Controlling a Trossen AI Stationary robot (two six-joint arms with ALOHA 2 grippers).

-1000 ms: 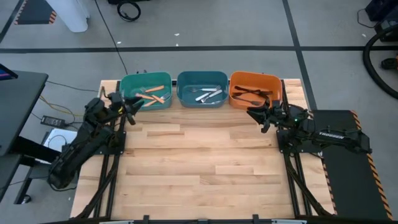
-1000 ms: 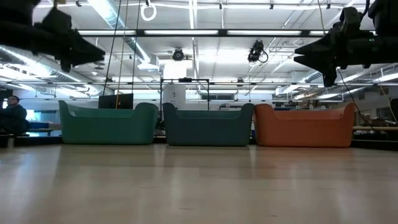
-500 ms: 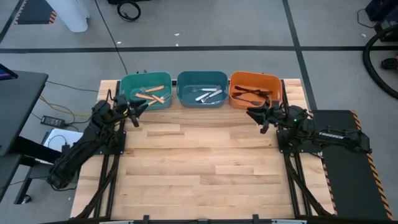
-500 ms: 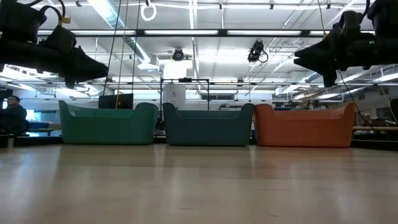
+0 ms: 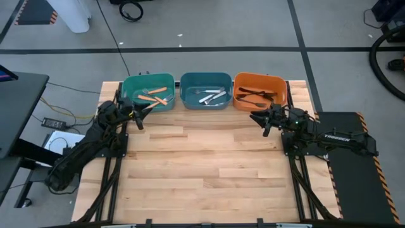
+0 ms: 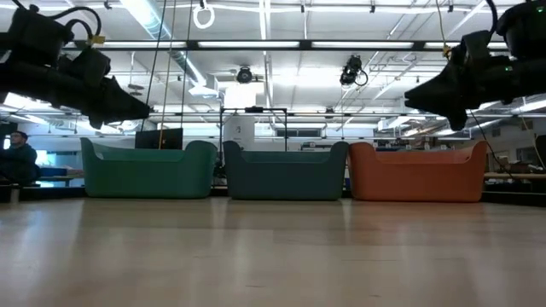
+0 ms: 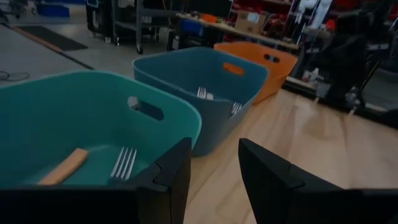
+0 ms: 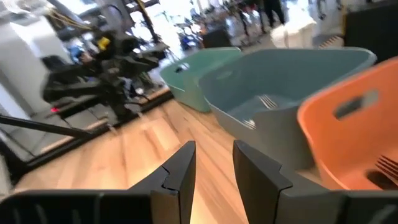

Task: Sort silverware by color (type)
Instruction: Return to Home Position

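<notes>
Overhead, upper middle: orange-handled forks (image 5: 154,94) are lying in the green bin (image 5: 133,79), silver forks (image 5: 210,96) in the blue bin (image 5: 190,84), and black forks (image 5: 253,96) in the orange bin (image 5: 278,82). None are lying on the counter (image 5: 202,164), so sorting looks finished. Low view: both arms are hanging at the upper corners. Wrist views: the left claw (image 7: 214,152) and right claw (image 8: 213,149) are gaping, empty.

The table (image 5: 202,164) is smooth, pale wooden planks with a soft sheen. The green bin (image 6: 145,175), blue bin (image 6: 286,175) and orange bin (image 6: 418,175) look like matt plastic. The silver forks (image 5: 209,96) seem polished metal, though they show small.
</notes>
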